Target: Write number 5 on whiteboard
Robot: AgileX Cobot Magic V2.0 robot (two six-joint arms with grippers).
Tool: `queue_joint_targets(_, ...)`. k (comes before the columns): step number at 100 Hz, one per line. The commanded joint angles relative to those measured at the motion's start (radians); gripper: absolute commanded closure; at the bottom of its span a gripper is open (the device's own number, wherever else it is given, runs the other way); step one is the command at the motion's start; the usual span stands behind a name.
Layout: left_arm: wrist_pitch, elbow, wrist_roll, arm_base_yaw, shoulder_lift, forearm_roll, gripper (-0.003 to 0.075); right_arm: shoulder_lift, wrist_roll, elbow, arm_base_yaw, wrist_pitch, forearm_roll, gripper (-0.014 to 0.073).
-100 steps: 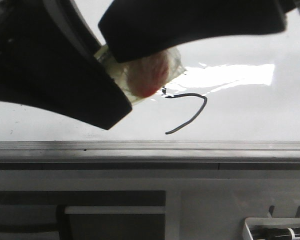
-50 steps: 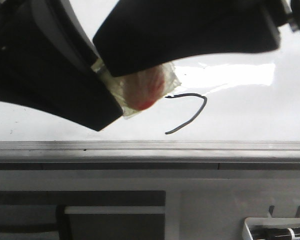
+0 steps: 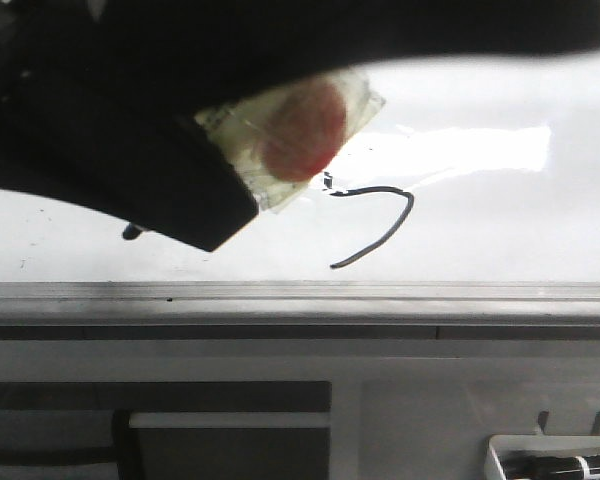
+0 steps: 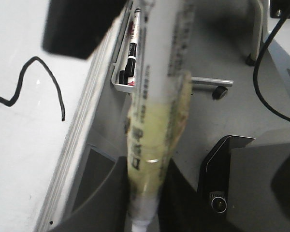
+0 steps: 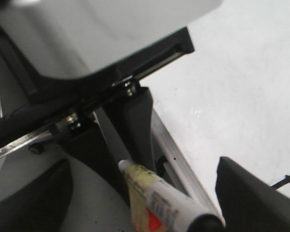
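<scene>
A: What do we make out in the front view? The black left claw (image 3: 230, 150) fills the upper part, and it grips a white marker (image 3: 300, 140) wrapped in yellowish tape, with a red patch showing through.

B: In the left wrist view the marker (image 4: 154, 121) runs between the fingers, blurred, its tip out of sight. So we call that claw closed around the marker.

A: The number 5 (image 3: 375, 225) lies on the whiteboard (image 3: 500, 230), just beside the taped marker end and near the board's grey edge strip (image 3: 380, 292). We see only a short stroke and a hooked curve; its start is partly covered by the tape.

B: And the right claw (image 5: 135, 198)? Its view shows dark fingers (image 5: 251, 193) at either side, cut off by the frame, standing apart with the marker (image 5: 159, 203) between them. We cannot tell whether they touch it.

A: A tray (image 4: 128, 58) with spare pens hangs beyond the edge, partly hidden.
</scene>
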State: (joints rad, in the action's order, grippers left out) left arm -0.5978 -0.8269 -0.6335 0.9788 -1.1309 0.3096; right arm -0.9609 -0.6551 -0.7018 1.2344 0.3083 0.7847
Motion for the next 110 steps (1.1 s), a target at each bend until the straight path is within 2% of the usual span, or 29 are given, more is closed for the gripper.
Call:
queue_joint_targets(1,0.061,-0.035,0.058,-0.019,0.016,0.029,0.0741,0.061,0.008,-0.031,0.000,-0.018,0.059,0.0082)
queue_joint_targets(14,0.087,-0.032,0.183,-0.076,0.016,0.029,0.0741,0.137,0.008,-0.031,0.000,0.080,0.064,0.0191)
queue_joint_targets(22,0.150,-0.026,0.312,-0.103,0.016,0.029,0.0741,0.183,0.008,-0.031,0.000,0.127,0.064,0.0326)
queue_joint_targets(42,0.359,0.011,0.476,-0.117,0.004,0.029,0.0741,0.278,0.006,-0.031,0.000,0.198,0.064,0.0657)
queue_joint_targets(65,0.454,0.022,0.496,-0.117,-0.074,0.029,0.0741,0.322,-0.010,-0.031,0.000,0.324,0.062,0.0656)
queue_joint_targets(101,0.656,0.028,0.503,-0.125,-0.150,0.102,0.0741,0.333,-0.013,-0.031,0.000,0.328,0.061,0.0656)
queue_joint_targets(110,0.661,0.030,0.503,-0.158,-0.150,0.131,0.0741,0.333,-0.013,-0.031,0.000,0.331,0.061,0.0656)
